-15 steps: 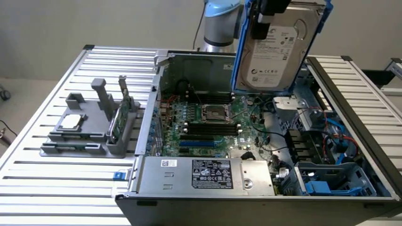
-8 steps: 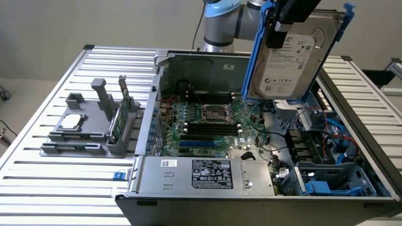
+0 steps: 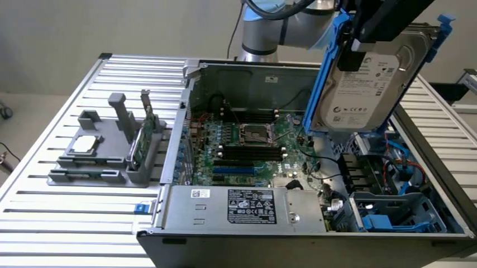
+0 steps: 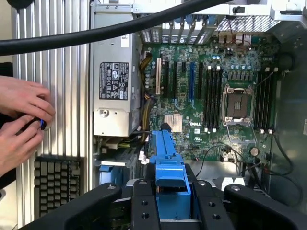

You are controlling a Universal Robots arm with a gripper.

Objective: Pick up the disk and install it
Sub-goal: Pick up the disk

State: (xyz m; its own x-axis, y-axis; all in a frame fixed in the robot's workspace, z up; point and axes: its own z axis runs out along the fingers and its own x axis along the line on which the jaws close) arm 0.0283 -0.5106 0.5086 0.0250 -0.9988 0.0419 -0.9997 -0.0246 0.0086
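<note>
One disk (image 3: pixel 372 84) hangs upright above open case (image 3: pixel 253 84).

The disk (image 3: pixel 406 58) is finished in silver-grey, with a white printed label (image 3: pixel 361 95), and is framed by a blue carrier (image 3: pixel 328 75). The motherboard (image 3: pixel 223 139) is coloured green, with black slots (image 3: pixel 253 152). The table (image 3: pixel 60 218) is ribbed in silver slats.

The disk (image 3: pixel 365 89) above the case (image 3: pixel 253 84) — apparently apart.

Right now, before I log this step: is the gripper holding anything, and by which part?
Yes: the gripper holds the disk by its upper end, clamped on the blue carrier.
</note>
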